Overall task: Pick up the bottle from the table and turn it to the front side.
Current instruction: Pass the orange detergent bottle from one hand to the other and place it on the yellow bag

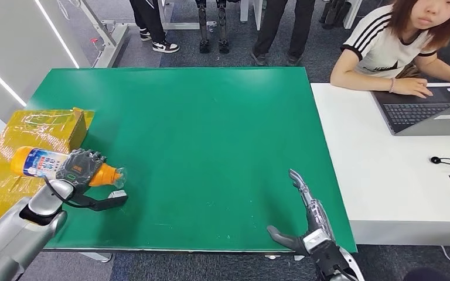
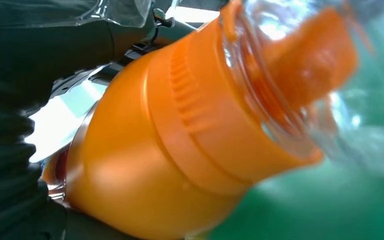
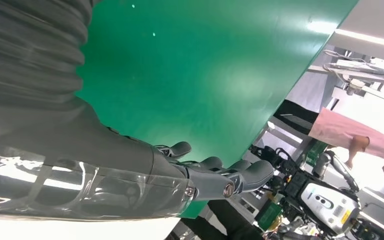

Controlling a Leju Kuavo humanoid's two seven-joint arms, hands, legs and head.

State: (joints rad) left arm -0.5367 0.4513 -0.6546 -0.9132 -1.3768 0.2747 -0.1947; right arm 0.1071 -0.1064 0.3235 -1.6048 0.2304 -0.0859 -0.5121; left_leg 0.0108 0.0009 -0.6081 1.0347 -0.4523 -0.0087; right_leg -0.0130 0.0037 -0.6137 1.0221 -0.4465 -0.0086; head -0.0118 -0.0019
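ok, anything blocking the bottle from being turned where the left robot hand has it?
Nothing visible. The left robot hand already grips the bottle on its side at the green table's left edge. The yellow box sits under the bottle's base end. The right robot hand is open, far across the table.

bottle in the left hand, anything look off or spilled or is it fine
No spill or damage shows. The orange plastic bottle with the clear cap lies sideways in the left hand at the green table's left edge, cap toward the table's middle. The cap looks seated in the left wrist view. The right hand is spread, holding nothing.
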